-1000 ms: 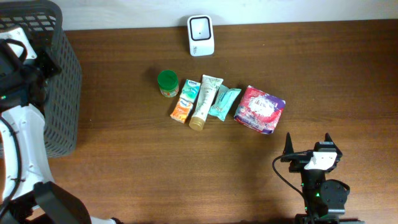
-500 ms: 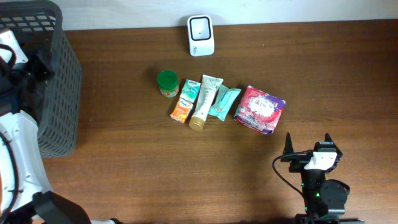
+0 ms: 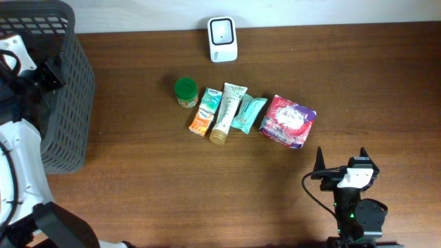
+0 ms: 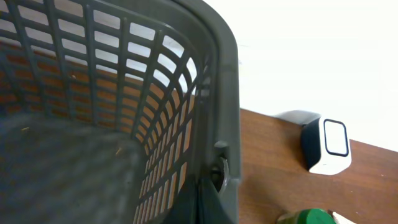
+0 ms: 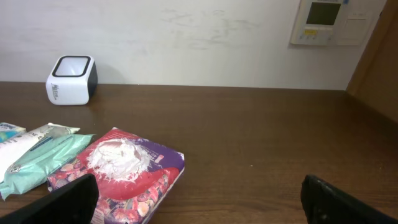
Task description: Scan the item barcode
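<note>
Items for scanning are lying in a short row mid-bench, all untouched: green-lidded jar (image 3: 185,91), orange box (image 3: 204,114), cream tube (image 3: 224,110), teal packet (image 3: 247,112), red-and-purple pack (image 3: 287,120). They are sitting side by side, some touching, likely so each can be picked singly and carried up to the scanner (image 3: 222,38), which is standing at the far edge by the wall with its window facing up. Left gripper (image 4: 200,198) is hanging at the grey basket (image 3: 69,103) on the left, jaws pressed fully together with nothing between them, tip just beside the rim. I judge this basket is serving as the drop-off for scanned goods. Right gripper (image 3: 341,164) is waiting at the near edge, jaws spread wide and empty, facing the pack, probably parked in readiness. Compared with a second ago, the left arm is shifting slightly over the basket and the basket's right side is appearing a touch further right. The row, the scanner and the right arm are showing no change. No item is yet being lifted.
</note>
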Controlling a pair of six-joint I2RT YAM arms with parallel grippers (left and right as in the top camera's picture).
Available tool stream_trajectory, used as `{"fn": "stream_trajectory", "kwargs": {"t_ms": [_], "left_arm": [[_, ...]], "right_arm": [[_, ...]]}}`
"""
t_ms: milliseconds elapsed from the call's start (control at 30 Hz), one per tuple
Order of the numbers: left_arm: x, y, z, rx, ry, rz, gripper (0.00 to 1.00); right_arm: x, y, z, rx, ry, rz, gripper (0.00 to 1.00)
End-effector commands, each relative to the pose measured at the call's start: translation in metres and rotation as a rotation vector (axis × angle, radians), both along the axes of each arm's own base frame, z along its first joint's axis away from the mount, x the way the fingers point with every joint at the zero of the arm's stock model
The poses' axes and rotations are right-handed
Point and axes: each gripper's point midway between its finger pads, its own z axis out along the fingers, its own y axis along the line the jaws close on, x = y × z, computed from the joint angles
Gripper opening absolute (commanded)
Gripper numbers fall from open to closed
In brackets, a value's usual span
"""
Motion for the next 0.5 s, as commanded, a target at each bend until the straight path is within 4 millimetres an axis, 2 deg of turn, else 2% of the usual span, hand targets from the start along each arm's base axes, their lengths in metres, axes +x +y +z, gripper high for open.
{"fn": "stream_trajectory", "kwargs": {"t_ms": [0,67,100,167,233,267,300,333,467], "left_arm": [[0.001,-0.015,-0.002,-0.047,-0.003,-0.073,0.0],[0.002,-0.01,0.003,-0.028,-0.021,-0.056,0.01],[0.003,-0.003,0.006,-0.011,-0.029,-0.032,0.06],[0.0,0.009,0.017,-0.003,-0.049,-0.002,0.26],[-0.005,0.021,0.032,-0.018,-0.071,0.037,0.33],[-0.01,0.029,0.05,-0.026,-0.102,0.053,0.54],[-0.017,0.027,0.068,-0.027,-0.141,0.026,0.86],[-0.022,0.025,0.08,-0.026,-0.167,0.009,0.99],[-0.045,0.009,0.125,-0.031,-0.248,0.009,0.99]], "right_arm": [[0.0,-0.003,-0.004,0.008,0.006,-0.014,0.99],[0.0,-0.003,-0.004,0.008,0.006,-0.014,0.99],[0.0,-0.003,-0.004,0.008,0.006,-0.014,0.99],[0.0,-0.003,-0.004,0.008,0.006,-0.014,0.99],[0.0,-0.003,-0.004,0.008,0.006,-0.014,0.99],[0.0,-0.003,-0.004,0.008,0.006,-0.014,0.99],[0.0,-0.003,-0.004,0.008,0.006,-0.014,0.99],[0.0,-0.003,-0.004,0.008,0.006,-0.014,0.99],[0.0,-0.003,-0.004,0.008,0.006,-0.014,0.98]]}}
